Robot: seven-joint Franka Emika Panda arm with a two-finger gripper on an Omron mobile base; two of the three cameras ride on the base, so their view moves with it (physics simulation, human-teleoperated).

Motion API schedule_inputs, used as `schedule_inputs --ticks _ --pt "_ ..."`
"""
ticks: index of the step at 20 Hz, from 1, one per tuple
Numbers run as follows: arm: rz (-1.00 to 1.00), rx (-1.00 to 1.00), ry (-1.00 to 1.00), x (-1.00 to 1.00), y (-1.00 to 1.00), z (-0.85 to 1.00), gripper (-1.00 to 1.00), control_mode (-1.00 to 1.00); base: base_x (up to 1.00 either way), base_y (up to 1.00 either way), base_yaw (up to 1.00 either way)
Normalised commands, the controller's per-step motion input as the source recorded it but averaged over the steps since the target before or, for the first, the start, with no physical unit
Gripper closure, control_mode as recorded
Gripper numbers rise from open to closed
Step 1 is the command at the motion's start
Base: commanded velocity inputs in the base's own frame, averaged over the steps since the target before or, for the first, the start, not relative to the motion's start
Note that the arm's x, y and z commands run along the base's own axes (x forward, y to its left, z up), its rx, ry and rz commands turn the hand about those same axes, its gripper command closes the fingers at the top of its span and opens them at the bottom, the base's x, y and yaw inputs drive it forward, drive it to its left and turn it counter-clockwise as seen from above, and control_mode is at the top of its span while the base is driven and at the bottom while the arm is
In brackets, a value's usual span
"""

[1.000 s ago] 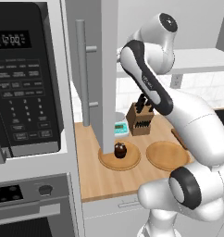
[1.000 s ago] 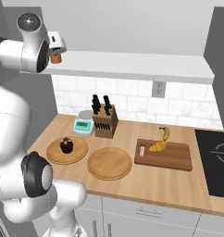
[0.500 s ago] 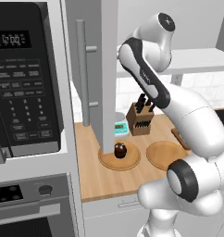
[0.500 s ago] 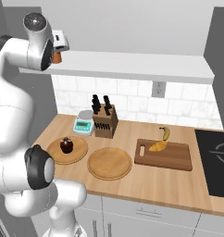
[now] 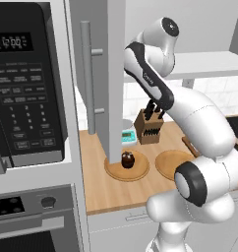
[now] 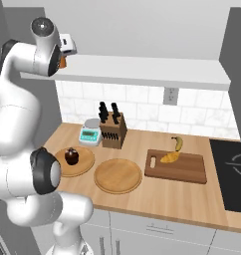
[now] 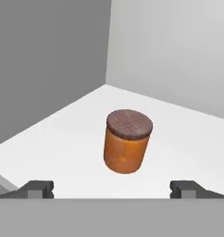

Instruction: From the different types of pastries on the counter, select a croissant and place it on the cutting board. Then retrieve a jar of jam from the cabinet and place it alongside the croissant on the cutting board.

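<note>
The jar of jam [image 7: 127, 140], orange-brown with a darker brown lid, stands upright on the white shelf of the cabinet [image 7: 58, 139]. My gripper [image 7: 113, 189] is open just short of it, one fingertip to each side, touching nothing. From the right base view a sliver of the jar of jam [image 6: 62, 62] shows under my hand, high at the shelf. The croissant [image 6: 169, 157] lies on the reddish cutting board [image 6: 184, 172]. The cabinet door [image 5: 115, 74] stands open on the left, its bar handle [image 5: 88, 74] facing me. The dark cupcake [image 6: 71, 156] sits on the counter [image 6: 157, 199].
A banana [image 6: 178, 143] lies at the board's back edge. The cupcake rests on one round wooden plate [image 6: 85, 167]; a second plate [image 6: 117, 175] is bare. A knife block [image 6: 112, 130] and scale [image 6: 89, 134] stand at the back. The microwave [image 5: 27, 83] is left, the stove [image 6: 234, 174] right.
My hand has edged a little further along the shelf toward the jar. The jaws have stayed open, and nothing on the counter has moved.
</note>
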Motion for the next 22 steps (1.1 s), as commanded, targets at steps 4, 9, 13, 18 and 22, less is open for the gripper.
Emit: schedule_inputs --ticks 4,9,13,18,22 --pt "0.0 0.0 0.0 0.36 0.21 0.0 -1.0 -1.0 0.0 0.0 0.0" --pt "0.0 0.01 0.0 0.3 0.02 0.0 -1.0 -1.0 0.0 0.0 0.0" --pt "0.0 0.02 0.0 0.28 0.0 0.0 -1.0 -1.0 0.0 0.0 0.0" --pt "0.0 0.0 0.0 0.29 0.0 -0.01 -1.0 -1.0 0.0 0.0 0.0" --pt "0.0 0.0 0.0 0.23 0.04 -0.08 -1.0 -1.0 0.0 0.0 0.0"
